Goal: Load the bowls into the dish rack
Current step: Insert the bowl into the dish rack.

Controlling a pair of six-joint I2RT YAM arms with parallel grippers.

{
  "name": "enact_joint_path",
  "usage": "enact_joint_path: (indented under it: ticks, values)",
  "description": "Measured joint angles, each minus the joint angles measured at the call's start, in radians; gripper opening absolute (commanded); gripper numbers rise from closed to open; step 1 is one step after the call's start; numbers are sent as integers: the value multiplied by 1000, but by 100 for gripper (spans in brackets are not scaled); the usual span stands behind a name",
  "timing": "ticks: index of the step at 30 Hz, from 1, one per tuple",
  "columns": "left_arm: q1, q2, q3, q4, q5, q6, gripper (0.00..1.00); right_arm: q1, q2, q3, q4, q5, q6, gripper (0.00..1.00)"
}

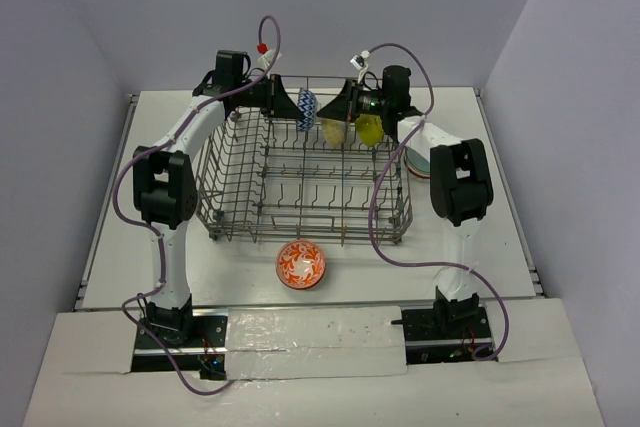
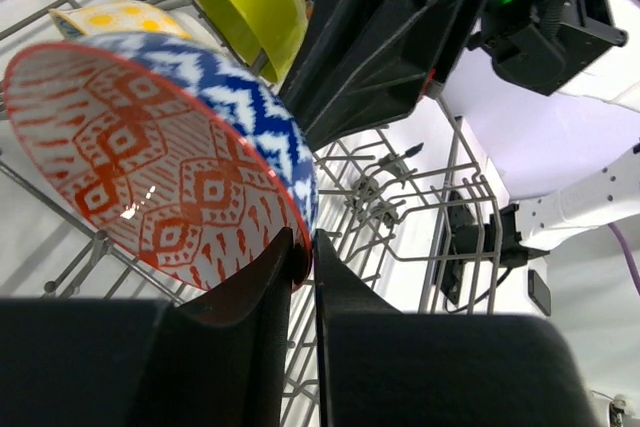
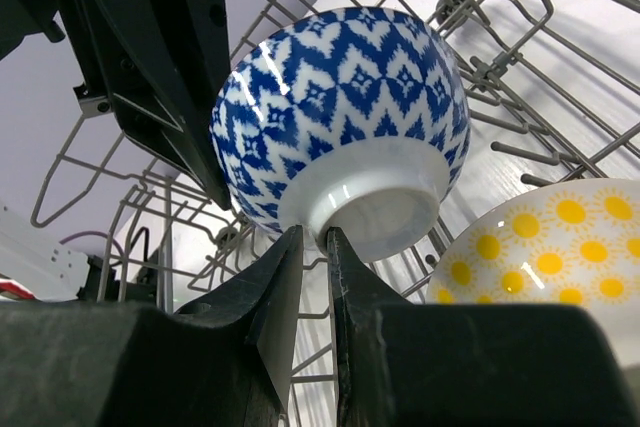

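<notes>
Rim of blue patterned bowl (image 1: 306,107) clamped in left gripper (image 2: 302,243), held on edge for slotting between dish rack (image 1: 250,225) tines at 12 o'clock. At foot, right gripper (image 3: 312,242): clamped.

The white table (image 1: 120,247) bears the dish rack (image 1: 305,172), an orange bowl (image 1: 301,265) near its front, stacked bowls (image 1: 413,165) beside its right.
</notes>
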Motion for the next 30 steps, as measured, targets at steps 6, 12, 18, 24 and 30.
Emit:
enact_joint_path:
  ticks: [6, 12, 18, 24, 30]
  values:
    - [0, 5, 2, -32, -54, 26, 23, 0, 0, 29, -47, 14, -25, 23]
    - [0, 40, 15, -49, -112, 49, 23, 19, -1, 66, -54, -35, -25, 22]
    - [1, 48, 24, -74, -127, 64, 24, 28, -2, 71, -71, -50, -31, 22]
    - [1, 54, 45, -114, -136, 77, 14, 28, -2, 71, -85, -50, -41, 22]
    - [1, 54, 50, -133, -139, 97, 11, 28, -2, 71, -119, -49, -59, 22]
